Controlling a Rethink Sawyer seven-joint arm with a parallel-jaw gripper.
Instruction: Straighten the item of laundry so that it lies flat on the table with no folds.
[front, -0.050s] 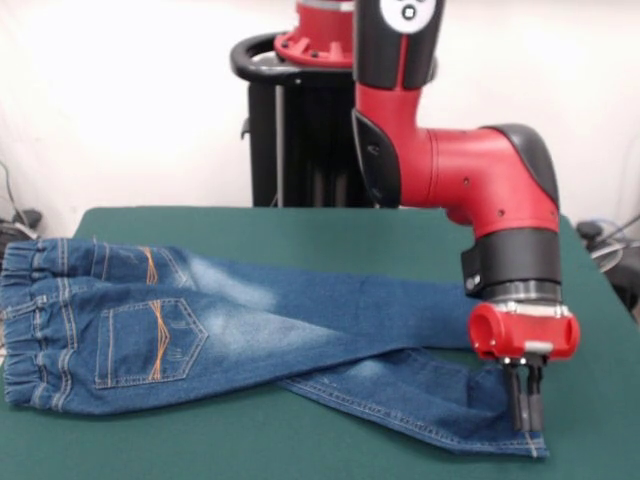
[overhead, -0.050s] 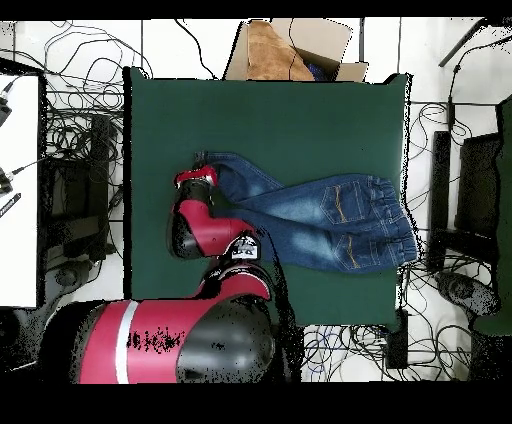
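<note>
**Jeans on table, back side up, legs crossed; gripper down at one hem**

Front view, left to right. Gathered elastic waistband of the jeans (front, -0.050s: 230, 335) sits at the left edge of the green table (front, -0.050s: 330, 225). Two back pockets with orange stitching face up. Faded patches run along the thighs. The legs extend rightward and cross: one leg lies over the other near mid-table, and the lower leg angles toward the near edge, ending in a hem at lower right.

Gripper (front, -0.050s: 525, 400), under its red wrist, points down at a slant onto that hem. The two black fingers (front, -0.050s: 515, 398) stand close together, almost touching, tips at the denim. Cannot tell whether any cloth is pinched between them.

Overhead view: the jeans (overhead, -0.050s: 310, 215) lie across the middle of the table (overhead, -0.050s: 260, 110). A cardboard box (overhead, -0.050s: 290, 50) sits beyond the table's top edge.
</note>
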